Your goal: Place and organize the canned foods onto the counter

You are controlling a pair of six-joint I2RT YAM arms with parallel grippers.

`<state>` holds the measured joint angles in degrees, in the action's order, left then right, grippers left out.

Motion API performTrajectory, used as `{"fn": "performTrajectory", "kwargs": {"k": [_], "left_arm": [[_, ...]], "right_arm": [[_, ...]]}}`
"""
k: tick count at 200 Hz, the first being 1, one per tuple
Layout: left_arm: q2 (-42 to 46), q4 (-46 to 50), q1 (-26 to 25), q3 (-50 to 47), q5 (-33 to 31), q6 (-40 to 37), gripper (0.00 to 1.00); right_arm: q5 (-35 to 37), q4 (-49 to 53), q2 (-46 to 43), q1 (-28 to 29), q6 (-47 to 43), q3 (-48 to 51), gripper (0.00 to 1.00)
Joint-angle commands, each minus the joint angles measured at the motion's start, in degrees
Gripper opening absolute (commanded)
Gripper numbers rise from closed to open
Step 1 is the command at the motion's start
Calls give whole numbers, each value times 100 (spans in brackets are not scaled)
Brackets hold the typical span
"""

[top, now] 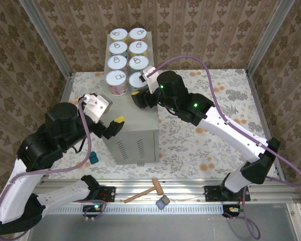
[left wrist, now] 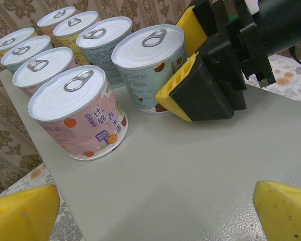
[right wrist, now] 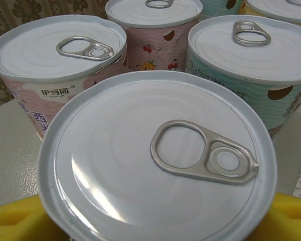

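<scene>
**Mia:** Where do we see the cans (top: 117, 48)?

**Tom:** We see all eight standing on the counter (top: 135, 125). They are in two rows of four, lids up, on the far part of the flat top.

**Mia:** What do we see the right claw (left wrist: 184, 57) doing?

**Tom:** Its yellow fingers are on both sides of the teal can (left wrist: 149, 65). That is the nearest can in the right row. The fingers are very close to it. We cannot tell if they squeeze it or are just beside it.

**Mia:** What do we see next to that can?

**Tom:** A pink can (left wrist: 78, 113), just beside it on the left.

**Mia:** And the left claw (top: 116, 125)?

**Tom:** We see it hang over the near part of the counter, well apart from the cans. Its fingers are wide apart.

**Mia:** We also see a little wooden hammer (top: 148, 191) lying down by the arms' feet.
</scene>
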<state>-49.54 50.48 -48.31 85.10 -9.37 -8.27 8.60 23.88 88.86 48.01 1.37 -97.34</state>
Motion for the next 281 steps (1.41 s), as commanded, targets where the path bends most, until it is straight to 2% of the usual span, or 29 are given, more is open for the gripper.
{"fn": "performTrajectory", "kwargs": {"k": [1,20,35,66,97,123,168,182,201,220,248,281], "left_arm": [[-39,-209,61,3,-71,-40,100],[-137,-231,180,151,-274,74,100],[-269,-272,356,303,-471,249,100],[-581,-464,850,621,-312,588,100],[-891,-758,1355,976,-378,822,100],[-1172,-728,2170,1343,-315,1053,100],[-1462,-803,4336,1226,343,1740,100],[-1591,-908,4807,907,515,1870,100],[-1630,-1537,5011,9,329,1873,100],[-1740,-2289,5025,-936,163,1710,100],[-1774,-3792,5026,-2502,-449,1672,100],[-2129,-4823,4810,-3590,-1150,1524,100]], "right_arm": [[5,25,-283,-22,-66,-3,91],[180,97,-630,-28,-93,170,100],[412,164,-1002,-44,-102,409,100],[895,490,-1727,-252,96,793,100],[1279,1053,-2210,-865,508,1059,100],[1361,1380,-2495,-1529,766,1364,100],[1209,1528,-2619,-2776,988,2046,100],[1044,1351,-2603,-3099,1055,2362,100],[1102,750,-2578,-3283,997,2953,100],[1179,-45,-2377,-3375,882,3516,100],[1160,-1090,-1791,-3549,703,4155,100],[873,-2662,-1075,-3709,425,4899,100]]}}
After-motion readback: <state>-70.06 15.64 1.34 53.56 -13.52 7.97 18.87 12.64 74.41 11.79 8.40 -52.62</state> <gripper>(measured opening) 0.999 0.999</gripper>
